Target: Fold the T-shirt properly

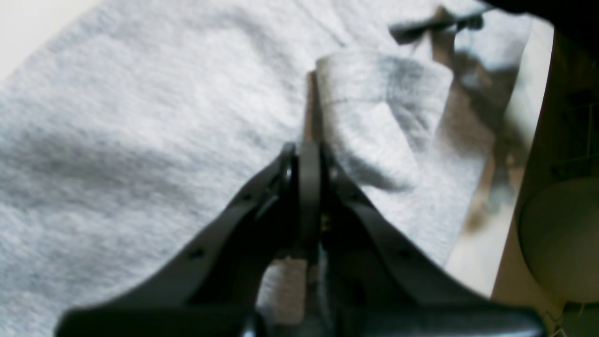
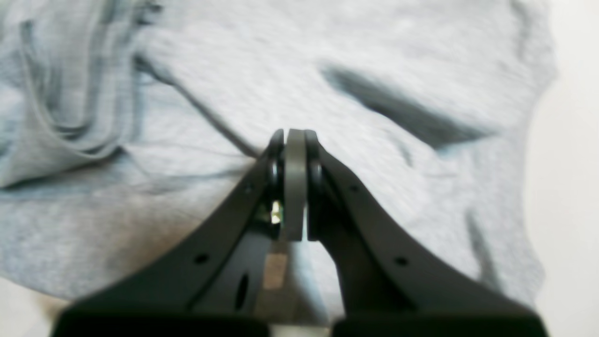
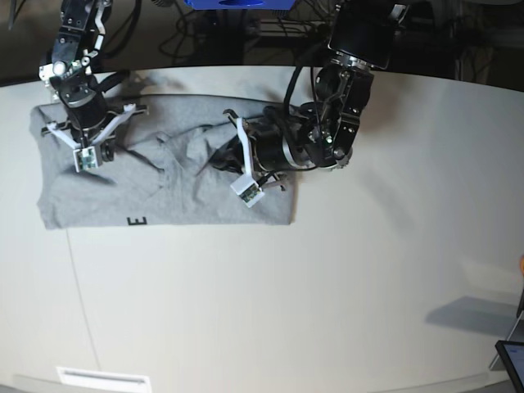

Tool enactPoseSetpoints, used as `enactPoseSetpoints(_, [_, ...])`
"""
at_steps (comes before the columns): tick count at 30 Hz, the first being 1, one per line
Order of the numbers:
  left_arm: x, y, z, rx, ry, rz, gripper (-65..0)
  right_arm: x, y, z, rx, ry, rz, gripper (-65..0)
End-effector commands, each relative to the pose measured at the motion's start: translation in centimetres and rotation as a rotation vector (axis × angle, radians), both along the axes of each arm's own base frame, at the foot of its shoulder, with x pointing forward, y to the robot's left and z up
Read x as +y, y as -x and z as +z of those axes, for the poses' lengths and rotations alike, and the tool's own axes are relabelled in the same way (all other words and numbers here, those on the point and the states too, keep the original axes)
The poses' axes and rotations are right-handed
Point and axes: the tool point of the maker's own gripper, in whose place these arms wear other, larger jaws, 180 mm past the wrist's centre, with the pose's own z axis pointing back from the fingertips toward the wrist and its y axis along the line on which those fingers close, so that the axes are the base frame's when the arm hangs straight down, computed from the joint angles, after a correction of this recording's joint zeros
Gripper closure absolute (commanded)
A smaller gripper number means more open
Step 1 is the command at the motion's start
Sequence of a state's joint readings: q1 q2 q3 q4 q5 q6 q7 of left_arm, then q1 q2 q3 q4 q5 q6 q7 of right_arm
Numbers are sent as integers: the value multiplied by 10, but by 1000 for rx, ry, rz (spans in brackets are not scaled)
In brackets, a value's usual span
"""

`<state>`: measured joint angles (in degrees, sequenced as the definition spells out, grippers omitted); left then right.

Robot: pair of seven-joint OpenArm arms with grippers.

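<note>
Under both shut pincers, T-shirt (image 3: 164,176) — left pincer (image 1: 312,105) beside a rolled fold

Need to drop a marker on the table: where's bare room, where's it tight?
Free: the table in front of the T-shirt and its whole right side past the left arm. Crowded: the back-left corner, taken by shirt and both arms.

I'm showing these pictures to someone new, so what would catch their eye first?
First the T-shirt, a grey heap, partly folded and rumpled, on the white table, with a bit of black lettering at its near edge. Then the two black arms over it: the left gripper lies low across the shirt's middle, and the right gripper stands over its far end, both with jaws shut.
</note>
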<state>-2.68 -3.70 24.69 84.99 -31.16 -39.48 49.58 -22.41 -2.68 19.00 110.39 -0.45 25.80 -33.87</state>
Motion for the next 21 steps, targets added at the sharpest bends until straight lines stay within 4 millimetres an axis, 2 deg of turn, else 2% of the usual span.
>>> enactPoseSetpoints(1, [-10, -4, 14, -31, 49, -13, -12, -1, -7, 11, -48, 2, 1, 0])
enactPoseSetpoints(8, [-36, 21, 12, -21, 51, -117, -12, 0, -5, 10, -45, -2, -1, 0])
enactPoseSetpoints(16, [-49, 35, 13, -19, 54, -177, -12, 0, -5, 10, -44, -2, -1, 0])
enactPoseSetpoints(21, [-53, 30, 40, -102, 83, -189, -10, 3, -4, 5, -31, -11, 4, 0])
